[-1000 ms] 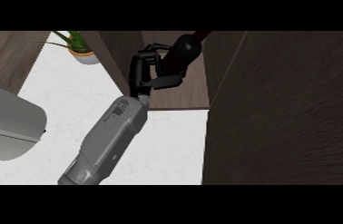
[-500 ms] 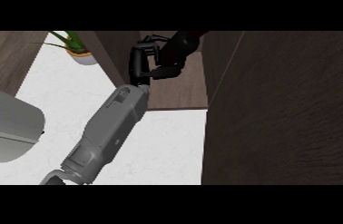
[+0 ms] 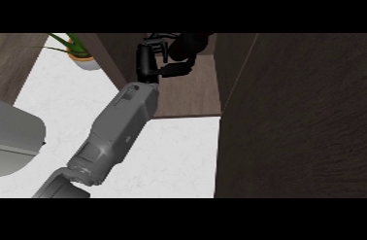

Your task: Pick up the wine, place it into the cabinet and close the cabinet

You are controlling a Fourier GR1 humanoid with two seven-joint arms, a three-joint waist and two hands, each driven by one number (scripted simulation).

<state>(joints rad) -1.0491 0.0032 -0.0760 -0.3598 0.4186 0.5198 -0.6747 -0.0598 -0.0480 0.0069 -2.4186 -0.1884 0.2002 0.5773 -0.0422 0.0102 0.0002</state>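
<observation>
Look to the upper middle of the frame: your one visible hand (image 3: 154,59) is reaching into the open cabinet (image 3: 190,91), and its black fingers and thumb are curled round the wine (image 3: 188,43). The bottle is dark and sits at the very top of the view, over the cabinet's brown floor, partly hidden by the fingers (you cannot tell whether its base touches the shelf). It looks tilted, with its upper part cut off by the frame's edge.

The grey forearm (image 3: 114,132) runs from the lower left up to the cabinet mouth, crossing the white surface (image 3: 179,156). You cannot tell from this view alone which arm it is; it enters from the left side of the frame's lower edge.

A large dark wooden panel (image 3: 294,117) fills the right half of the frame, beside the opening. At upper left a potted plant (image 3: 79,52) stands on the surface, just beside the cabinet's left wall. A grey rounded object (image 3: 18,142) shows at the left edge.
</observation>
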